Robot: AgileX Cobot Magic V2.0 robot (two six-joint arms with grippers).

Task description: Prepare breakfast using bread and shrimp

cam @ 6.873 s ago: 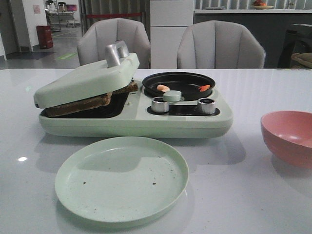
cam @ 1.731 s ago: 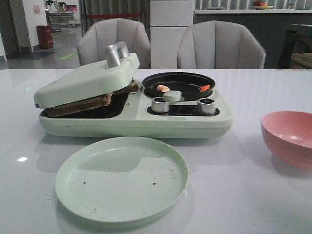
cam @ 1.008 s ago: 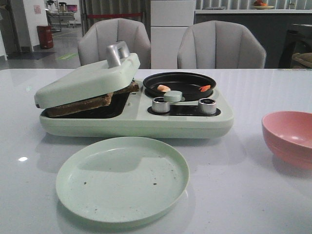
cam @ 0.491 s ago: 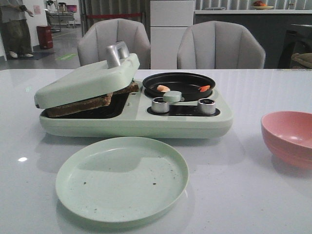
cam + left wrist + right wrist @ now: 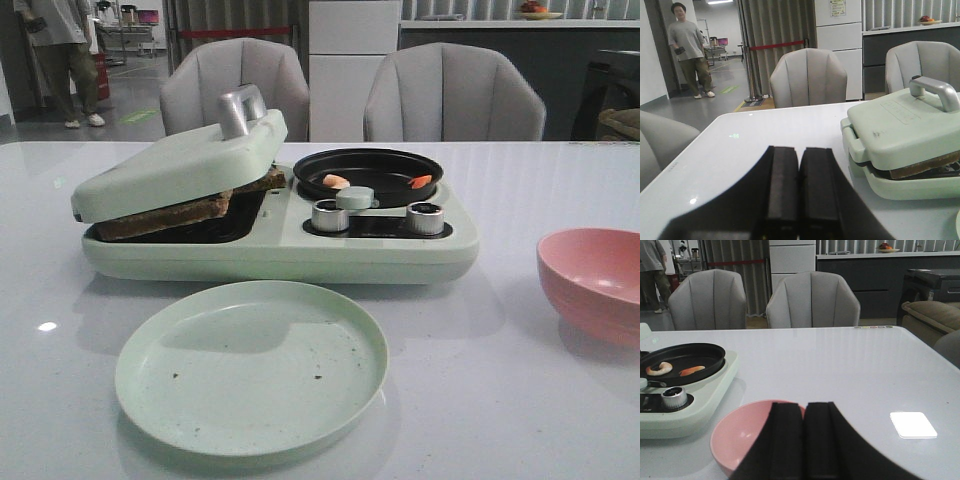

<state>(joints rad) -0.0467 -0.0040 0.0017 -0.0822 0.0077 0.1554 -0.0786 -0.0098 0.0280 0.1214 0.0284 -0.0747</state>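
Note:
The bread (image 5: 170, 211) lies in the pale green breakfast maker (image 5: 280, 250), pressed under its tilted lid (image 5: 180, 165); only the brown crust edges show, also in the left wrist view as the bread (image 5: 922, 166). Two shrimp (image 5: 336, 181) (image 5: 421, 181) rest in the black pan (image 5: 365, 162), and appear as the shrimp (image 5: 657, 368) (image 5: 692, 370) in the right wrist view. My left gripper (image 5: 799, 150) is shut and empty, off to the left of the maker. My right gripper (image 5: 805, 405) is shut and empty above the pink bowl (image 5: 745, 435). Neither gripper shows in the front view.
A pale green plate (image 5: 250, 365) lies in front of the maker. The pink bowl (image 5: 595, 280) stands at the right. Two silver knobs (image 5: 329, 214) (image 5: 424, 216) sit on the maker's front. Two grey chairs (image 5: 235, 85) (image 5: 455, 90) stand behind the table. A person (image 5: 65, 55) walks far back left.
On the table nothing has moved. A person has walked into view in the far left background.

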